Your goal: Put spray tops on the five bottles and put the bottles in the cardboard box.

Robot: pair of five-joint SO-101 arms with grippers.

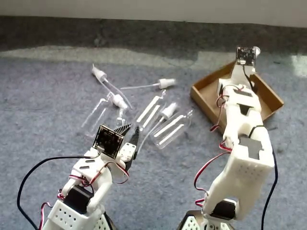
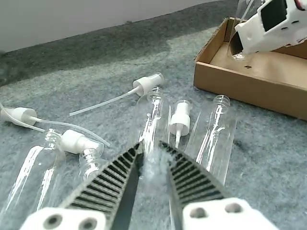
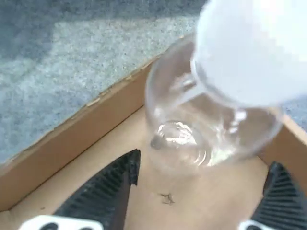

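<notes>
My right gripper [image 3: 204, 160] hangs over the cardboard box [image 1: 201, 93], open. A clear bottle [image 3: 182, 129] with a white spray top [image 3: 249, 48] stands between and just beyond its spread fingers, base down in the box; whether they touch it I cannot tell. The left wrist view has that bottle [image 2: 238, 48] upright beside the right arm's white housing. My left gripper [image 2: 149, 144] hovers low over the carpet, its fingers narrowly apart and holding nothing. Just ahead of it lie two uncapped bottles [image 2: 152, 115] [image 2: 216, 129] with a loose spray top [image 2: 180, 120] between them.
Farther off on the grey carpet lie two more bottles [image 2: 29, 167] [image 2: 91, 160] and loose spray tops with long tubes [image 2: 148, 84] [image 2: 19, 115] [image 2: 72, 140]. The box's near wall [image 2: 240, 84] faces the left arm. A pale wall runs along the back.
</notes>
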